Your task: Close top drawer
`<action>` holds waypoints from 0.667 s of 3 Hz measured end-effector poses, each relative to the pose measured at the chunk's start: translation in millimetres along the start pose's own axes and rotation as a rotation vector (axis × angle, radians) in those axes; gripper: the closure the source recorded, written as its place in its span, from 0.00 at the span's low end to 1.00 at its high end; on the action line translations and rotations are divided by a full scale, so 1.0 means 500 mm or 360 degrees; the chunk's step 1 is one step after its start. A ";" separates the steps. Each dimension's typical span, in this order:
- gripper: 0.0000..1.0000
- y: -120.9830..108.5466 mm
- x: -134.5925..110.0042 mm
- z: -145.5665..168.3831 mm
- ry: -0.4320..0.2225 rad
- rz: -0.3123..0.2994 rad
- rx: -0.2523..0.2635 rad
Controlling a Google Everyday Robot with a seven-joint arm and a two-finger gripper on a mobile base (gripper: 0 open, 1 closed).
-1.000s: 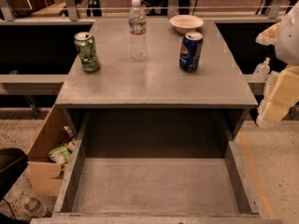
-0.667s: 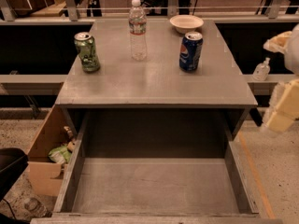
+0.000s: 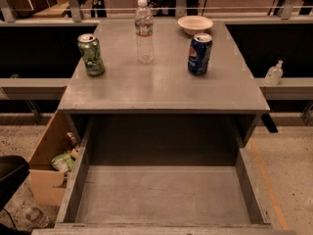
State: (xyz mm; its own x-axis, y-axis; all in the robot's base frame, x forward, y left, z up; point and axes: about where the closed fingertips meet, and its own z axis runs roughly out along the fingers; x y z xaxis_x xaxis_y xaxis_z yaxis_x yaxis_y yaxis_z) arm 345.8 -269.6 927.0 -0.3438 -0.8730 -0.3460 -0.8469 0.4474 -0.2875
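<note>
The top drawer [image 3: 161,195] is pulled far out toward me below the grey tabletop [image 3: 164,84]. Its wide grey tray is bare inside. Its side walls run along the left and right, and its front edge lies along the bottom of the view. The drawer's front face and knob are hidden below the frame. The gripper is not in view.
On the tabletop stand a green can [image 3: 91,54], a clear water bottle [image 3: 144,32], a blue Pepsi can [image 3: 199,53] and a white bowl [image 3: 195,23]. A cardboard box [image 3: 49,160] with rubbish stands on the floor at left. A small bottle [image 3: 274,73] sits on the right ledge.
The arm's pale gripper at the right edge has moved out of view to the right. The drawer has not moved.
</note>
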 end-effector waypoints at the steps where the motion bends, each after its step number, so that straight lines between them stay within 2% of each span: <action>1: 0.24 0.105 0.081 0.052 -0.0117 0.0222 -0.0040; 2: 0.46 0.206 0.121 0.101 -0.0206 0.0364 -0.0071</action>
State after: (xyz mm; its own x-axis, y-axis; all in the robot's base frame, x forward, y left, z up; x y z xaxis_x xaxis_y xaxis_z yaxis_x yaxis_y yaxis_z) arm 258.2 -266.5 831.4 -0.4759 -0.7169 -0.5095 -0.7714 0.6185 -0.1498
